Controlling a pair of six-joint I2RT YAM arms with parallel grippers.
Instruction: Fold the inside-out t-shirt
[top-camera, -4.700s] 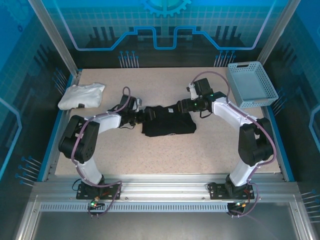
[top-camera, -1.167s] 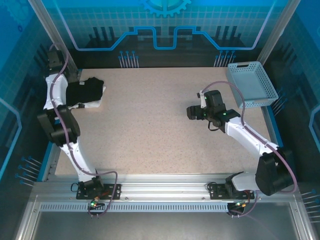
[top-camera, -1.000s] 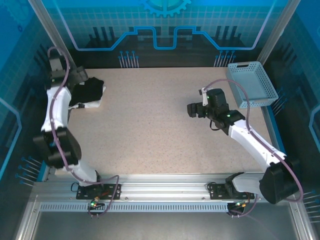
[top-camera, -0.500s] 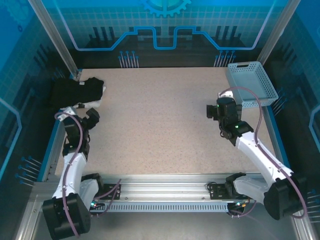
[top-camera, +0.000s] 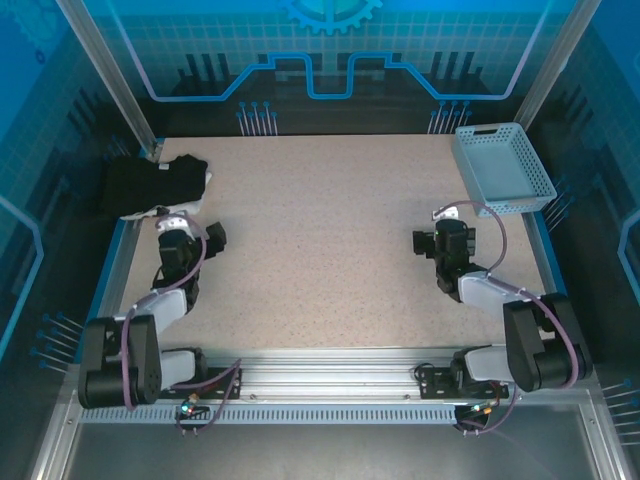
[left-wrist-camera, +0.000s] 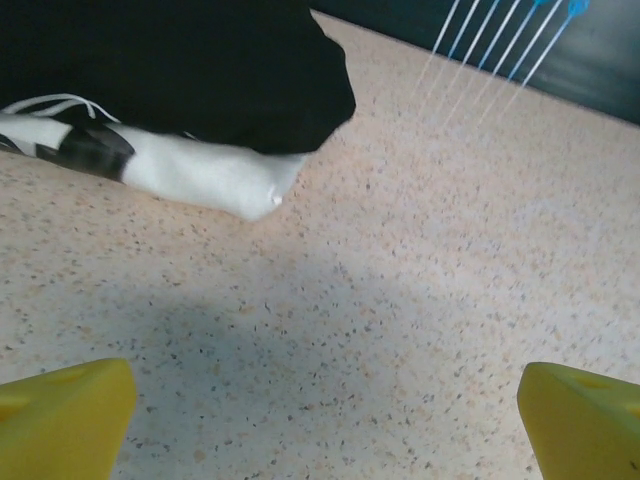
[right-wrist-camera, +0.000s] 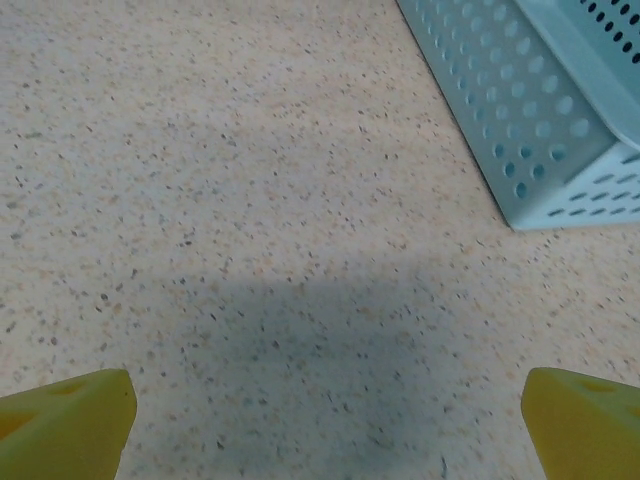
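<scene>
Top external view: the inside-out t-shirt (top-camera: 145, 186) appears as a compact, plain black bundle with soft, rounded folds, lying at the far-left corner of the table (top-camera: 330, 230). No print or lettering can be made out on its exposed surface. Its long axis runs roughly left to right across the table. The left end hangs out past the table's left border, and the right end points toward the table's middle, angled slightly toward the far side. The bundle rests on top of a smaller white garment (top-camera: 200, 196), whose pale edge protrudes along the near and right sides of the black cloth. A pale blue perforated basket (top-camera: 500, 168) stands at the far-right corner, well apart from the shirt. Left wrist view: the black cloth (left-wrist-camera: 180, 70) fills the upper left, its rounded end overlapping the white garment (left-wrist-camera: 200, 175), which touches the speckled table beneath. The left gripper (left-wrist-camera: 320, 435) faces this pile from near it. Its yellow fingertips (left-wrist-camera: 60, 415) sit at opposite lower corners, so the jaws are wide apart with only bare table between them. Right wrist view: the right gripper (right-wrist-camera: 320, 435) likewise has its jaws spread wide over bare table, with the basket (right-wrist-camera: 530, 110) at the upper right.
</scene>
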